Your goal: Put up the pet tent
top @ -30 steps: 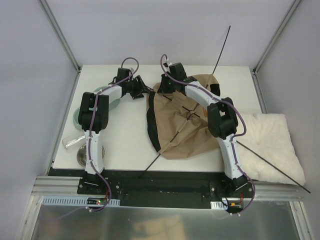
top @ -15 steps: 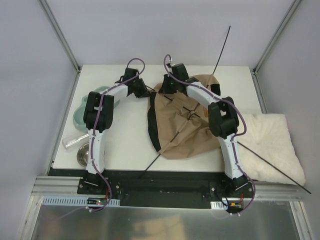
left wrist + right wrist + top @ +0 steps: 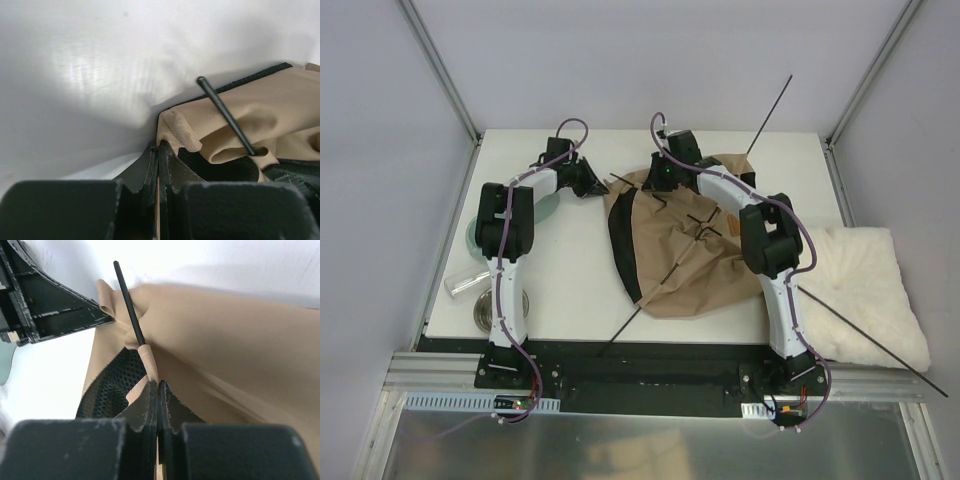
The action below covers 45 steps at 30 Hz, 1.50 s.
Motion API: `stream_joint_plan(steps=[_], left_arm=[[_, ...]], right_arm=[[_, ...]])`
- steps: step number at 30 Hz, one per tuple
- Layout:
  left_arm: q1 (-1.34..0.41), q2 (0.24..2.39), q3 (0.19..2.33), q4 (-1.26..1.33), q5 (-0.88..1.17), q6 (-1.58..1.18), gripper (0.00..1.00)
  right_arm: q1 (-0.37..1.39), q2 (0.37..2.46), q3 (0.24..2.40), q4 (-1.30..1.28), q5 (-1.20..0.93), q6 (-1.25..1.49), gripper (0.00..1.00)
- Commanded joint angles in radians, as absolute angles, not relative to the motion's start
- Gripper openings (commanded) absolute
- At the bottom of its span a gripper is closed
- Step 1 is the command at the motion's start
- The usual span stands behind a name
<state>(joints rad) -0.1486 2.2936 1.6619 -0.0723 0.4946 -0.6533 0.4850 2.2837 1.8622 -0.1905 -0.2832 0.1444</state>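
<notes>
Tent position: the pet tent point(image 3: 695, 265) lies slumped flat on the white table point(image 3: 570, 270), right of centre, its near-right part beside the fluffy cream cushion point(image 3: 865, 285)
Left gripper: the left gripper point(image 3: 159, 150) has its jaws pressed together on the tan corner at the tent's far-left end, just beside the right arm's fingers
Right gripper: the right gripper point(image 3: 157, 387) is pinched tight on a narrow tan strip at the same corner, where the black pole point(image 3: 127, 300) enters the fabric
Done so far: the thin black poles point(image 3: 670, 275) appear threaded through the tent and cross over its middle; both arms have hold of one corner
Left to do: the fabric is not raised, no dome or opening stands up, and the pole ends poke out well past the cloth, so I judge the setup early; this pole tip seems not yet seated at its corner, and the frame then has to be bowed up
Long axis: the flat tent runs diagonally, from the gripped far-left corner toward the near-right edge by the cushion
Pointing: the black-trimmed edge faces left; black mesh lining shows under the lifted corner
Pole lines: one runs from the near-left table edge up toward the far right, the other from the gripped corner out over the cushion
Pom-pom and label: pom-pom not visible in these views; a small orange-brown label shows on the tan fabric near the right arm
</notes>
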Motion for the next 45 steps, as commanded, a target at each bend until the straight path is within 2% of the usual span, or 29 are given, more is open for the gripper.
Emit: stream_joint_plan(steps=[1, 12, 26, 39, 45], left_arm=[[-0.091, 2.230, 1.618, -0.088, 0.546, -0.603, 0.00], [-0.057, 2.229, 1.629, -0.083, 0.561, -0.650, 0.00], [-0.048, 2.255, 1.680, -0.090, 0.512, -0.718, 0.00], [-0.046, 2.267, 1.712, -0.153, 0.425, -0.726, 0.00], [-0.045, 2.286, 1.744, -0.183, 0.406, -0.744, 0.00]], right_arm=[[0.476, 2.192, 1.862, -0.218, -0.290, 0.094, 0.00], [0.482, 2.143, 1.792, -0.218, -0.423, 0.080, 0.00], [0.497, 2.152, 1.799, -0.325, -0.454, 0.008, 0.00], [0.494, 2.088, 1.732, -0.200, -0.474, 0.074, 0.00], [0.494, 2.097, 1.743, -0.222, -0.491, 0.063, 0.00]])
